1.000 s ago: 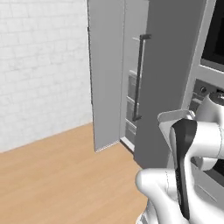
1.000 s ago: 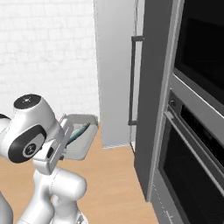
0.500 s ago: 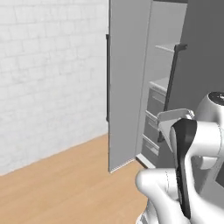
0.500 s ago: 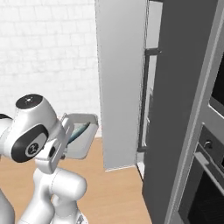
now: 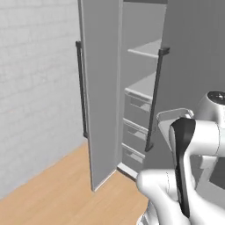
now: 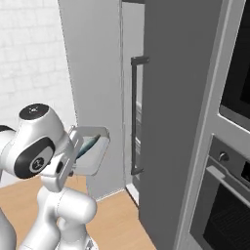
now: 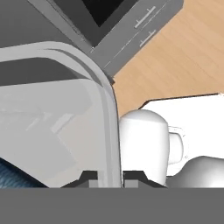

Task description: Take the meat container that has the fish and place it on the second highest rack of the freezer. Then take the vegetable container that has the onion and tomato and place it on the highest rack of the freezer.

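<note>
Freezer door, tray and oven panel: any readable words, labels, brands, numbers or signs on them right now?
None: no text can be read anywhere.
The tall grey freezer, its open door and long black bar handle: blank.
The light-grey container with the silvery-green fish, held at the end effector: no label.
The dark oven front: a round knob, no legible markings.

My way into the freezer [image 5: 140, 110] is the gap between its open door [image 5: 100, 88] and the dark cabinet side [image 5: 193, 57]. A black bar handle [image 5: 154, 99] crosses that gap. Both shelves [image 5: 147, 49] look bare.
</note>
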Available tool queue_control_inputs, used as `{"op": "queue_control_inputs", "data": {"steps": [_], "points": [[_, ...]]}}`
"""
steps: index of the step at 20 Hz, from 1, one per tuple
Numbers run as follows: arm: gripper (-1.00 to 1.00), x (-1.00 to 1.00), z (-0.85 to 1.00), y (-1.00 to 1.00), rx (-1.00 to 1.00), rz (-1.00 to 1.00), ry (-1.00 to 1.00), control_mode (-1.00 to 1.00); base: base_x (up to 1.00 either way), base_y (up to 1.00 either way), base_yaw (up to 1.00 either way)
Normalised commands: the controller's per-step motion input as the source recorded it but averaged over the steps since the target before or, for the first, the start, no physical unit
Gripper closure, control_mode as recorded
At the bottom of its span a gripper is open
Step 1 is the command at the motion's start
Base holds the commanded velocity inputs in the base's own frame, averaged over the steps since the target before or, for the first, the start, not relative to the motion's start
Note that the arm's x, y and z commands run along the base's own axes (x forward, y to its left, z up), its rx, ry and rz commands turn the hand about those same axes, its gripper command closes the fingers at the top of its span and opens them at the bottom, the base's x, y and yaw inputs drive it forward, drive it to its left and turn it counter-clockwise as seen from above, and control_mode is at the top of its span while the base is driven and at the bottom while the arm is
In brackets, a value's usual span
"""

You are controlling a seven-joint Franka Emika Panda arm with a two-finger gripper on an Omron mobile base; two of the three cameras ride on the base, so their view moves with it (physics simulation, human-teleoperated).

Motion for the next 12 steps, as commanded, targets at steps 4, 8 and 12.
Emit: {"op": "queue_control_inputs", "data": {"steps": [4,8,12], "points": [[1.00,0.00,0.00,0.00,0.00,0.00,0.00,1.00,0.28,0.15,-0.60],[1.00,0.00,0.00,0.00,0.00,0.00,0.00,1.00,0.68,0.66,-0.41],[1.00,0.00,0.00,0.00,0.00,0.00,0.00,1.00,0.16,0.13,-0.42]]}}
